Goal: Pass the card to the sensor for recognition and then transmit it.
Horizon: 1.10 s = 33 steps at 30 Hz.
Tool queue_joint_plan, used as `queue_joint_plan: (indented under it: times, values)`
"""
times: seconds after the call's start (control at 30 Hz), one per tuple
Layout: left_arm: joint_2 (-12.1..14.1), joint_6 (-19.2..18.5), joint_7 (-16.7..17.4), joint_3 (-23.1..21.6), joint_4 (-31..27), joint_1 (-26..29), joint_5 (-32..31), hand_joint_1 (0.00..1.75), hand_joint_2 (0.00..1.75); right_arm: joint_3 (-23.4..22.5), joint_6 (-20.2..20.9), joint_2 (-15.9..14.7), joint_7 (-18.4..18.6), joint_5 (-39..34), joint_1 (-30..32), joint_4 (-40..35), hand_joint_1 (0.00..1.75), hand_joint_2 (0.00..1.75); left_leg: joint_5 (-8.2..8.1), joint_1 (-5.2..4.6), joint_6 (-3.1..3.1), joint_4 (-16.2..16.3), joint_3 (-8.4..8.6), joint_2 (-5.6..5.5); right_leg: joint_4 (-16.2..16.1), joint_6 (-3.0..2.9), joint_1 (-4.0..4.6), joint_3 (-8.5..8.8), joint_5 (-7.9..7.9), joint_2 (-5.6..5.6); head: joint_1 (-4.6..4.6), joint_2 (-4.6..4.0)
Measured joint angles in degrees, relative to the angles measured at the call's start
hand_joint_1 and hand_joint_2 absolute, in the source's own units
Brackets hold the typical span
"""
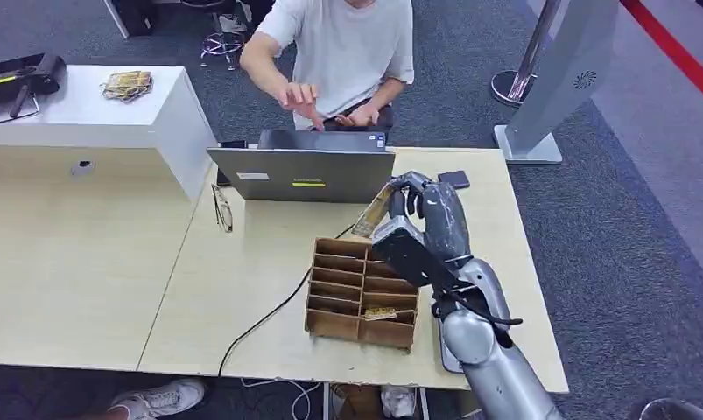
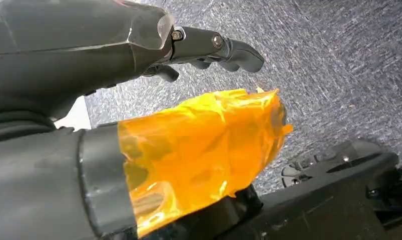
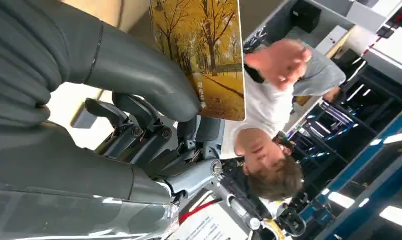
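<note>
Right hand [image 1: 426, 206] grasps one card [image 1: 376, 210] near tabletop [image 1: 242, 289] far edge; second card [image 1: 380, 312] in divider box [image 1: 358, 293]; one laptop [image 1: 302, 173]; left hand [image 2: 209, 47] fingers open, holding nothing

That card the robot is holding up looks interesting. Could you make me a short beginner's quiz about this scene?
1. True or false: the right hand holds the card.
2. What picture is on the card? A) autumn trees B) a city C) a face
3. Fill in: another card lies in the cardboard ____ on the table.

Key: 1 true; 2 A; 3 organizer.
</note>
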Motion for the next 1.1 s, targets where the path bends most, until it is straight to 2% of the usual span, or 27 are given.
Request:
queue_joint_plan:
  times: [0.27,0.5,0.73,1.1]
  values:
    - [0.0,-0.8,0.6,-1.3,0.0,-0.3,-1.2,0.0,0.0,2.3,-1.1,2.7,4.1,1.7,-6.8,3.8,1.75,1.75,0.01,0.0,0.0,0.0,0.0,0.01,0.0,0.0,0.0,0.0,0.0,0.01,-0.02,0.0]
    - [0.0,-1.7,0.9,-2.5,0.0,-0.6,-2.0,0.0,0.0,2.4,-3.4,4.4,8.2,5.3,-11.4,8.5,1.75,1.75,0.02,0.0,0.01,0.0,0.0,-0.01,0.0,0.0,0.0,0.0,0.0,0.0,0.0,0.0]
    - [0.0,-2.4,1.6,-3.7,0.0,-0.8,-2.9,0.0,0.0,2.4,-3.7,6.1,11.3,7.5,-15.2,13.4,1.75,1.75,0.02,0.0,0.0,0.0,0.0,0.0,0.0,0.0,0.01,-0.01,0.0,0.0,-0.02,0.0]
    - [0.0,-3.4,2.5,-5.1,0.0,-1.2,-3.9,0.0,0.0,2.3,-3.3,8.0,13.3,8.8,-19.1,20.5,1.75,1.75,0.02,0.0,0.0,0.0,0.0,0.0,0.0,0.0,0.0,-0.01,0.0,0.0,0.02,0.0]
